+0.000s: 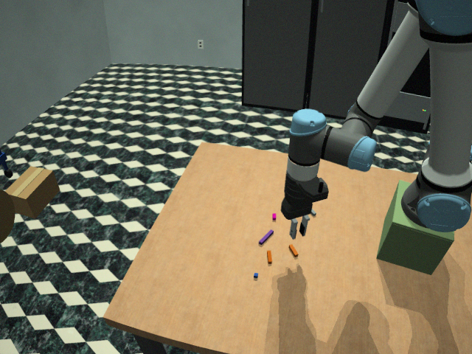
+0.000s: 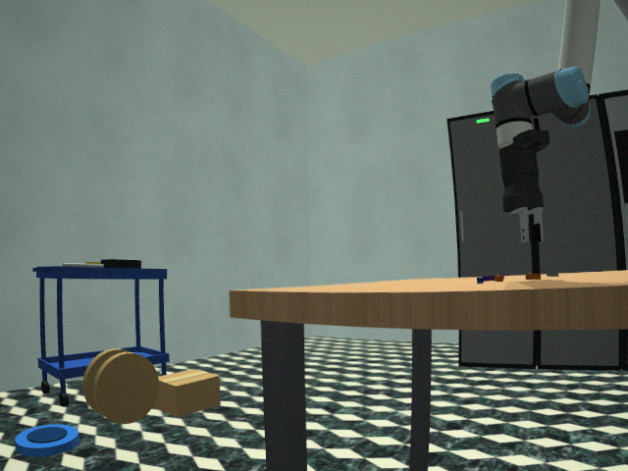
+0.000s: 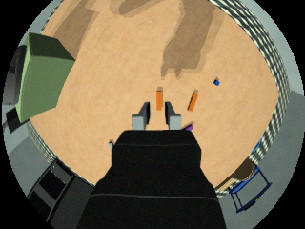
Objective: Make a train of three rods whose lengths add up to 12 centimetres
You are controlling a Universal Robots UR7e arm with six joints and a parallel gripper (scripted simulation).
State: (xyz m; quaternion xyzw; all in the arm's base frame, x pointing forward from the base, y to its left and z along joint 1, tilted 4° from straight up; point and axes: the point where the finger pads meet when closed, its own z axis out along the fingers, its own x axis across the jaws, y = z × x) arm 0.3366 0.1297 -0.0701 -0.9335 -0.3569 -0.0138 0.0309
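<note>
My end effector (image 1: 298, 229) hovers mid-frame above the right orange rod (image 1: 293, 249), fingers partly apart and empty. Next I judge: descend over it and grip.

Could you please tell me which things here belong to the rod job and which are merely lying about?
Job: gripper, magenta rod, purple rod, two orange rods, blue rod, grey rod.
Lying about: blue cart, cardboard box, wooden discs, blue ring.
</note>
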